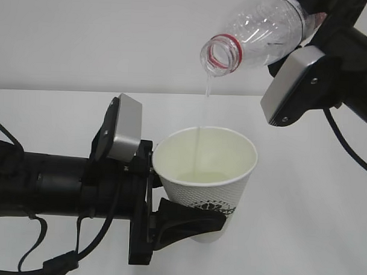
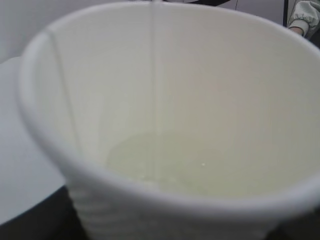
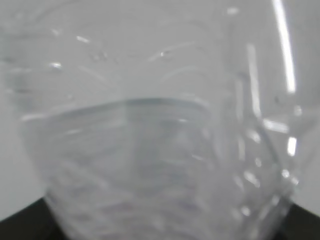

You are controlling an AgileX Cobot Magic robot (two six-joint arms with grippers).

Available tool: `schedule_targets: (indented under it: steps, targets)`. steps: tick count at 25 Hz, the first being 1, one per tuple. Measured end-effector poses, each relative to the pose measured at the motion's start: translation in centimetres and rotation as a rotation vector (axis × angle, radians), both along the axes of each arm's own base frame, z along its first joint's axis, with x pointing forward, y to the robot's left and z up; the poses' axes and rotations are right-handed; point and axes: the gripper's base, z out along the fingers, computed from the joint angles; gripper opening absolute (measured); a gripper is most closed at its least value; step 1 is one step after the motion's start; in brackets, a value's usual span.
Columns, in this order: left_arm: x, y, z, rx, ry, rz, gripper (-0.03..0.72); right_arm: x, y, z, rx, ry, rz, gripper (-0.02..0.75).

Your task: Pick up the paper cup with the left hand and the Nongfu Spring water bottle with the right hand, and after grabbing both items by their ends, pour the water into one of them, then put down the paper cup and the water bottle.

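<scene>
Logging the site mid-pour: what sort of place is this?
Probably a lab or test bench: a plain white table against a bare white wall, with only the paper cup and water bottle present.

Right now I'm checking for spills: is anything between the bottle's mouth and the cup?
Only the water. The water bottle mouth is tilted above the open paper cup, and the water falls straight in as a thin stream.

Cup (image 1: 204,169): matt white paper, dotted embossing outside, smooth inside. Bottle (image 1: 259,33): clear glossy ribbed plastic. Left hand (image 1: 186,219): matt black plastic; plate (image 1: 125,128) brushed grey.
</scene>
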Motion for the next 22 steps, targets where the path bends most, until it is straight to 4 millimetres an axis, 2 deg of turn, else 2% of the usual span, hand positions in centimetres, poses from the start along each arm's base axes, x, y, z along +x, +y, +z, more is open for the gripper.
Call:
schedule_targets:
  steps: [22]
  targets:
    - [0.00,0.00,0.00,0.000,0.000,0.000,0.507,0.00,0.00,0.00,0.000,0.000,0.000,0.496]
